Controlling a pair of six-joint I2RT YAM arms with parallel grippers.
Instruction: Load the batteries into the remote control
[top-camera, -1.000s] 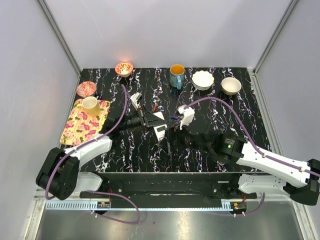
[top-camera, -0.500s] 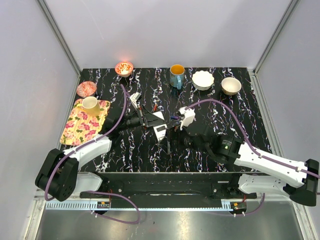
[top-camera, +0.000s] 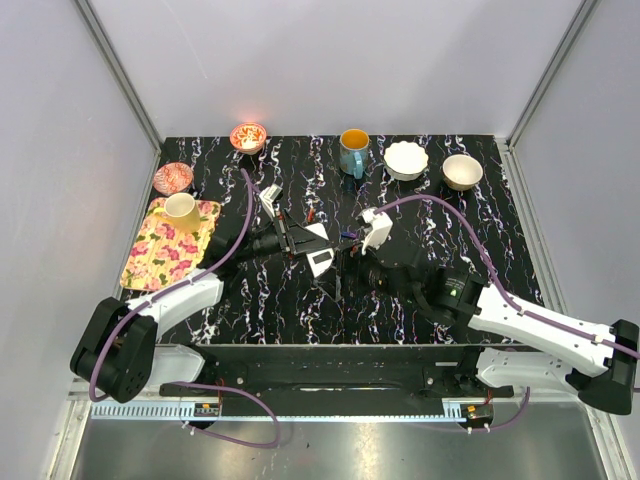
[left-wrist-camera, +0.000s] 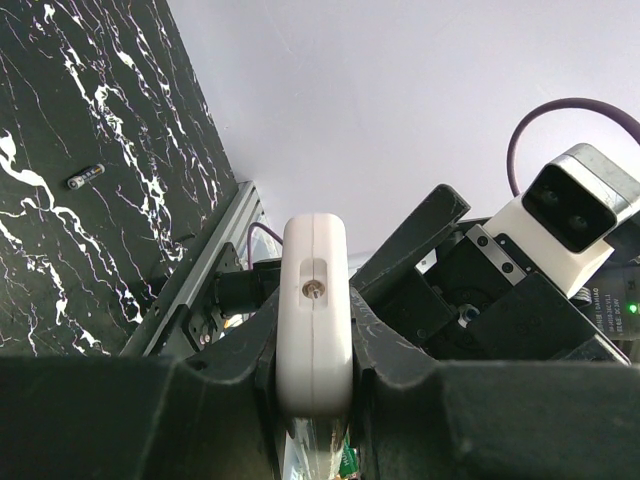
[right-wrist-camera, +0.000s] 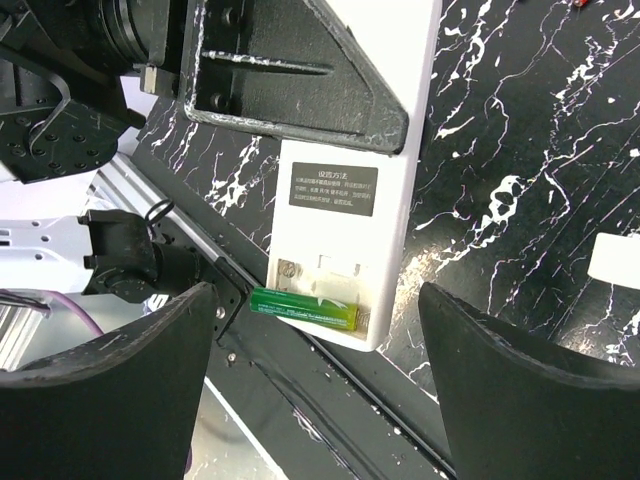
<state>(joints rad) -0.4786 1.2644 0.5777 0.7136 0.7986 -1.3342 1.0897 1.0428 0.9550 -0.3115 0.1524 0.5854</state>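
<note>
Well above the black marbled table (top-camera: 450, 210), the left gripper (left-wrist-camera: 315, 345) clamps a flat white plastic remote control (right-wrist-camera: 345, 240). A slim green battery (right-wrist-camera: 305, 305) lies in the remote's open compartment, and the right gripper (right-wrist-camera: 315, 320) is spread wide facing it.

a robot lab test cell: plain pale walls (top-camera: 330, 60) and aluminium frame posts (top-camera: 120, 75) box in a black marbled table (top-camera: 480, 220). purple cable (left-wrist-camera: 565, 101) loops past the left gripper (top-camera: 312, 243). staged bowls (top-camera: 406, 159) sit well beyond it, a floral tray (top-camera: 165, 255) far to its left.
</note>
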